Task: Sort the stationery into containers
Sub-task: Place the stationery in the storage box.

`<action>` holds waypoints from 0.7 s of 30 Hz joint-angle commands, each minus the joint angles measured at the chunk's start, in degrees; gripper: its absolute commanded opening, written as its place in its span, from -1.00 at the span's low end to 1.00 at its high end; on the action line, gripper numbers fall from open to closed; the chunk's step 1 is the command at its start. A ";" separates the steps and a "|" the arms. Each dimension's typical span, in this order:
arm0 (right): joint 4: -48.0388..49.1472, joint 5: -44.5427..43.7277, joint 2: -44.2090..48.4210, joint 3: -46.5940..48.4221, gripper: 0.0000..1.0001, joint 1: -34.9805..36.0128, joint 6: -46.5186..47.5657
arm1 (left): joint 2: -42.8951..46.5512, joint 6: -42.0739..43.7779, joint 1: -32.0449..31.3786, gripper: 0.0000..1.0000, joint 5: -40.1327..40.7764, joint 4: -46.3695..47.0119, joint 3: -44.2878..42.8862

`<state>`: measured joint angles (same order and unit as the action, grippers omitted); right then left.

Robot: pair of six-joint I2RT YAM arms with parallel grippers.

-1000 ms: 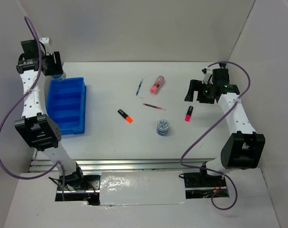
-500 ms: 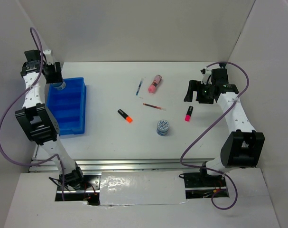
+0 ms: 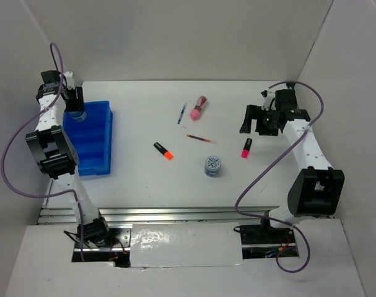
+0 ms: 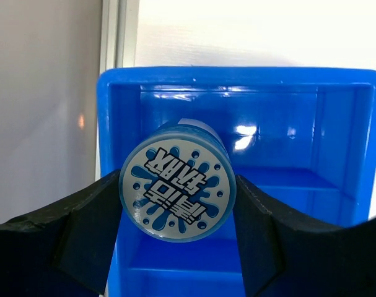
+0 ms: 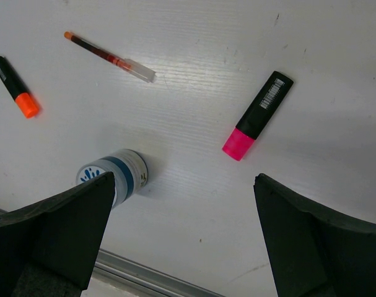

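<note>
A round blue-white lidded tub (image 4: 177, 189) sits between the black fingers of my left gripper (image 4: 177, 207), which is shut on it. It hangs over the far end compartment of the bright blue tray (image 4: 237, 75). From above, this gripper (image 3: 75, 106) is at the far left end of the tray (image 3: 88, 148). My right gripper (image 3: 260, 120) is open and empty above the table. In its own view the right gripper (image 5: 184, 238) hovers between a second lidded tub (image 5: 113, 176) and a black-pink highlighter (image 5: 257, 116).
On the white table lie a black-orange highlighter (image 3: 163, 151), a thin red pen (image 3: 201, 138), a thin blue pen (image 3: 182, 113) and a chunky pink marker (image 3: 199, 107). White walls stand behind and at both sides. A metal rail (image 5: 144, 275) runs along the near edge.
My left gripper has lowered the tub towards the tray's far end compartment, and the wrist has turned. The pink marker shifted slightly left. The right arm is still.
</note>
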<state>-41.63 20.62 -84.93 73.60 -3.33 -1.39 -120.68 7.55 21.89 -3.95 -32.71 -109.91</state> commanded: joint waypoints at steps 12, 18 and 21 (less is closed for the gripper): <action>-0.39 0.12 0.55 0.66 0.99 0.61 0.77 | -2.89 0.97 0.00 -0.75 1.93 8.19 -3.65; -0.74 0.21 -0.06 1.10 0.99 0.52 0.77 | -5.00 1.41 -1.06 -0.74 6.29 8.89 -6.36; -0.91 0.21 -0.24 1.37 0.99 0.61 0.77 | -6.67 1.85 -1.76 -0.73 8.24 7.22 -7.51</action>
<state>-41.63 20.58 -84.93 73.60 -3.33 -1.39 -126.08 7.79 20.82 1.28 -28.32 -113.97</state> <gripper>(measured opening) 0.994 0.763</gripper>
